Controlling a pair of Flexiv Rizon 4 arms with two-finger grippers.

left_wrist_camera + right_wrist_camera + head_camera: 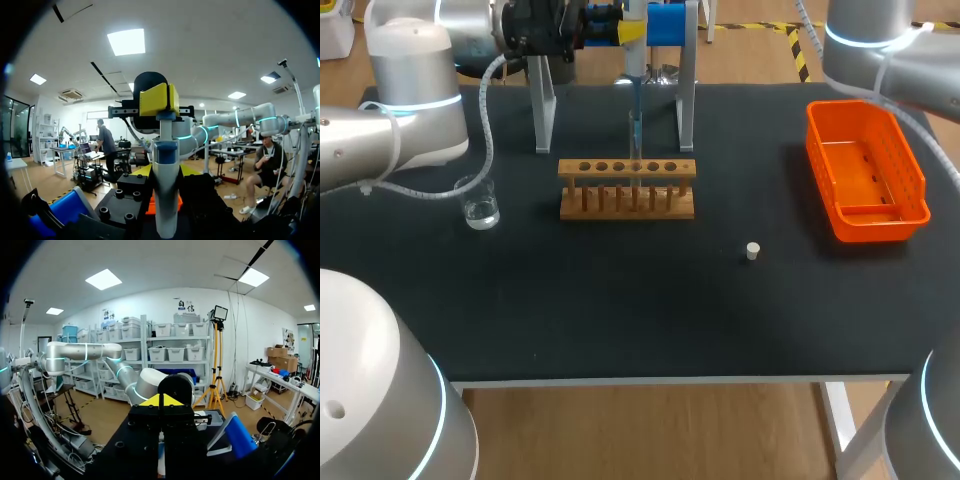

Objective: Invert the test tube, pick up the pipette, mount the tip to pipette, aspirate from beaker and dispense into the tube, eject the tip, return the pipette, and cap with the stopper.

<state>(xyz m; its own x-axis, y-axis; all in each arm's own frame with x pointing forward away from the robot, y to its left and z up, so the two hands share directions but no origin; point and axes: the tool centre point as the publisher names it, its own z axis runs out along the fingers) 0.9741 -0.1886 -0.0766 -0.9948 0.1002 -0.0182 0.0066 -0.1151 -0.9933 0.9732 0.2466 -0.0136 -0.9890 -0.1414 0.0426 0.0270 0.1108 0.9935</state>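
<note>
The pipette (pixel 634 70) is hanging upright in the upper middle of the head view, between the two pale legs of its stand (pixel 686 100). Its thin tip (pixel 636 135) is pointing down at the wooden rack (pixel 627 205) just in front, where a clear test tube (pixel 636 185) appears to be standing in one of the middle holes. Whether the tip is reaching inside the tube's mouth cannot be told. The pipette is probably handling as a light, stiff, smooth plastic tool, best taken around its thick upper body and never by the slender pushed-on tip, which a sideways knock could likely bend or shed. The tube looks like thin glass sitting loose in its hole, so it is calling for a straight vertical approach. The left gripper (pixel 605 30) is reaching in from the upper left of the head view, level with the pipette's white body. In the left wrist view the white barrel (pixel 165 190) is standing right ahead of it, and it is most likely clenched on the barrel. Beyond the pipette, a black-and-yellow head that looks to be the right gripper (pixel 159 100) is facing it, its jaws shut. The beaker (pixel 480 205) is standing at the left of the head view. The stopper (pixel 752 251) is lying alone to the lower right of the rack, so capping is not yet done.
</note>
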